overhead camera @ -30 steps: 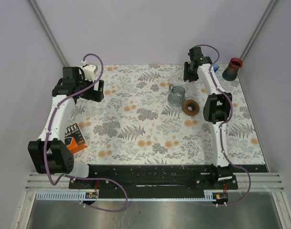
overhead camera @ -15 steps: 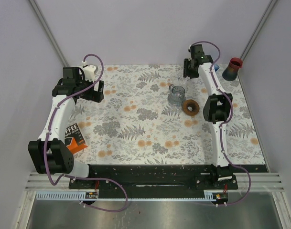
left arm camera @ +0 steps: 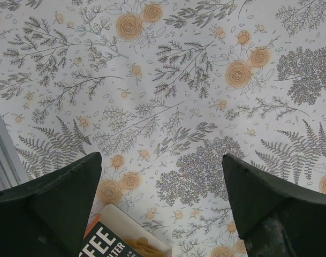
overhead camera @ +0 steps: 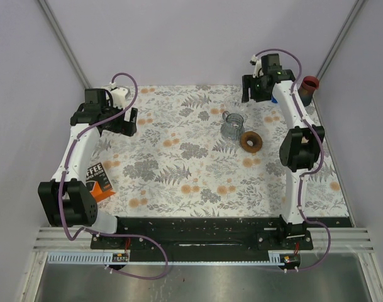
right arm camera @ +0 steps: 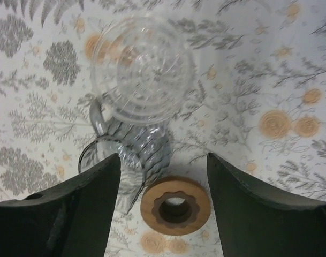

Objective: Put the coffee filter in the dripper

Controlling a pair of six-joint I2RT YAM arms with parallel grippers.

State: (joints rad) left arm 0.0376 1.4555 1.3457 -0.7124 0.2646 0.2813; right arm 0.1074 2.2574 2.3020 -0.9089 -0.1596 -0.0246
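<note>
Filter box lies flat on the counter at near-left, partly hidden under the left arm. No loose filter is in view, so the filters are judged to be inside the box. Left jaws are wide open and empty, hovering over the counter. In the top view the box sits at about 6-7 o'clock from them, and its corner pokes in at the bottom edge of the left wrist view. Box long axis runs roughly 12-to-6, slightly tilted. Left arm is clearly the nearer one.

Glass jug stands upright at mid-right, mouth up, handle toward about 10 o'clock. Ring is just beside it at 4 o'clock. Right jaws stand apart with nothing between them, and the jug is at 7 o'clock from them. Likely next: left jaws go to the box.
</note>
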